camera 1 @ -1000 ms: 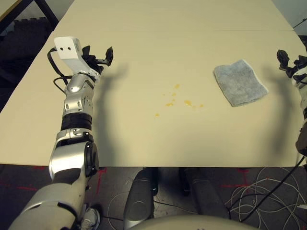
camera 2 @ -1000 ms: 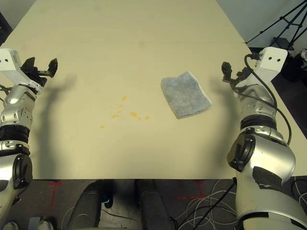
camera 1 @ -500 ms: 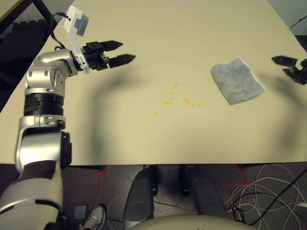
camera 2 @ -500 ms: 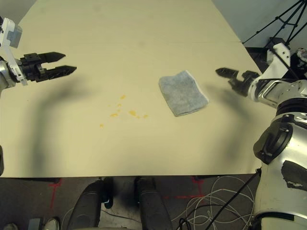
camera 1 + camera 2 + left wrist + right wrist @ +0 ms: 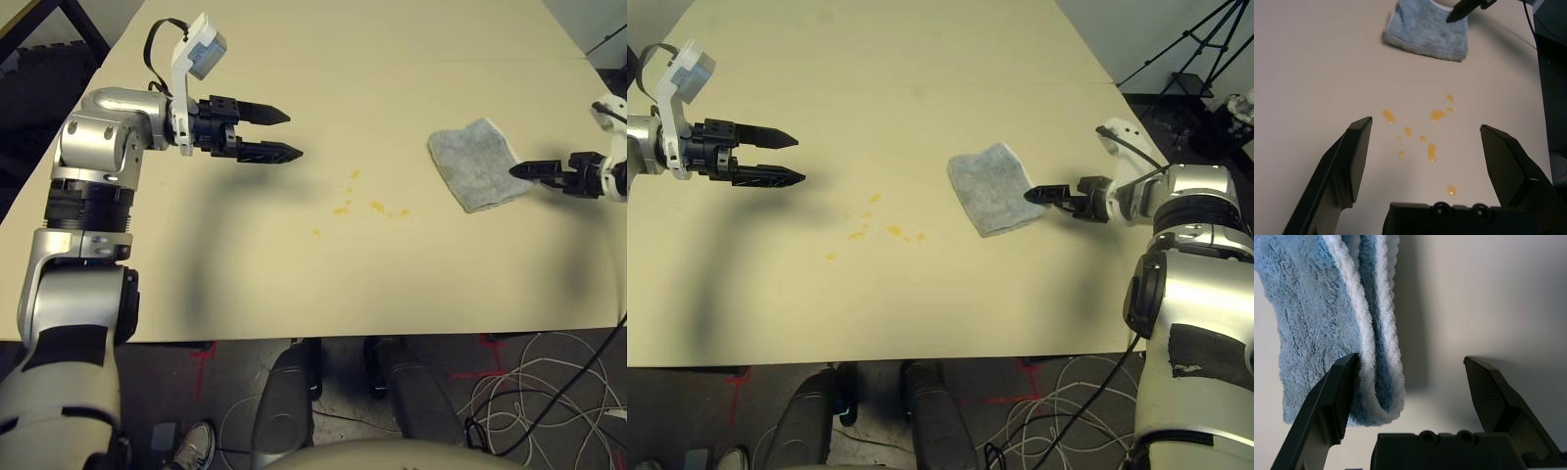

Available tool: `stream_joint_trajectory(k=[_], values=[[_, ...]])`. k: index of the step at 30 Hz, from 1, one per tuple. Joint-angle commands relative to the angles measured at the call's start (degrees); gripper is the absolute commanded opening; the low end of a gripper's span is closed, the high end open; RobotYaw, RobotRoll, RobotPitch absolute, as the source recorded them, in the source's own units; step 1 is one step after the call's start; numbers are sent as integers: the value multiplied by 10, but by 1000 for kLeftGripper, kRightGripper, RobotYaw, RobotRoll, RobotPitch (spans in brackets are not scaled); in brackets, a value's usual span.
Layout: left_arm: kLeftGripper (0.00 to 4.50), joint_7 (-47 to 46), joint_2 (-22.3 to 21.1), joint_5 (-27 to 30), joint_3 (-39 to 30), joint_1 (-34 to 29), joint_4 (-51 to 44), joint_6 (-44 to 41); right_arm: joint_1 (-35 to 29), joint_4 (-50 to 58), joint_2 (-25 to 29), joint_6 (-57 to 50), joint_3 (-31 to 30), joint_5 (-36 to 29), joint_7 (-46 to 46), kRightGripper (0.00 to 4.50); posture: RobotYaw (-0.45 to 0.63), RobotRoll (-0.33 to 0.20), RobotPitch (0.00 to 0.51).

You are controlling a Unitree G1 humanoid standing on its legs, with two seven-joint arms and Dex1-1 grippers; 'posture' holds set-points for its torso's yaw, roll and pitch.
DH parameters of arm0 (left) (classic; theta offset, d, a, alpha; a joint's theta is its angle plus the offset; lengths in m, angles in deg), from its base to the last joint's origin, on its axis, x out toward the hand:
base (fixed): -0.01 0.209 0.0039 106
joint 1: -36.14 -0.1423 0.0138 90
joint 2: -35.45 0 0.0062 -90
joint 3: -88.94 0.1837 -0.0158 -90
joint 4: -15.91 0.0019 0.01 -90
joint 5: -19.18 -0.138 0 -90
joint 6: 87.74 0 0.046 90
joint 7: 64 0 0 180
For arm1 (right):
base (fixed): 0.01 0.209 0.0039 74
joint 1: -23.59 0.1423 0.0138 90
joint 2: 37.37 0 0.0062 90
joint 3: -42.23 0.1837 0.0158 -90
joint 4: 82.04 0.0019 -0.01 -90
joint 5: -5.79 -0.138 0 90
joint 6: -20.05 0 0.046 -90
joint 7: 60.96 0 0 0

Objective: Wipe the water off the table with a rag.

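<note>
Right eye view: rag (image 5: 990, 189) flat on bench (image 5: 921, 313), 3 o'clock of water (image 5: 877, 227). Right tool (image 5: 1036, 194), spread wide, empty, at rag's 3 o'clock edge; nearer arm. Left tool (image 5: 789, 162) wide, empty, well apart at water's 10 o'clock.

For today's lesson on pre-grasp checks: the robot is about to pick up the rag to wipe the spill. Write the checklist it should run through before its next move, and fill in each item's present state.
1. Right gripper open: ok, fingers spread wide.
2. Right gripper lined up with the rag: not ok; one finger is at the folded edge, the other over bare table.
3. Rag not yet held: ok, it lies flat and folded.
4. Water still to be wiped: ok, amber drops lie between the two grippers.
5. Left gripper away from the rag: ok, open and on the far side of the drops.
6. Right fingers touching the table: cannot tell.
</note>
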Motion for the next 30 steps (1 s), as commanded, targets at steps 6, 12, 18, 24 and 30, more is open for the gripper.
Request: stream_joint_trajectory(k=[6,12,18,24,30], values=[[4500,-24,-18,26,-14,-50,-79,-50,-10,-17,-22,-52,1,3,48,4461,56,0,271],[4500,-40,-18,34,-15,-60,-99,-61,0,-14,-41,-86,-26,15,140,4461,56,0,275],[4500,-51,-10,41,-14,-63,-106,-64,2,-12,-67,-105,16,-20,119,4461,48,0,279],[4500,-59,-1,47,-10,-61,-107,-63,-7,-10,-85,-91,87,-60,6,4461,42,0,280],[4500,-62,4,49,-10,-63,-109,-64,-19,-8,-89,-78,129,-85,-73,3576,37,0,277]])
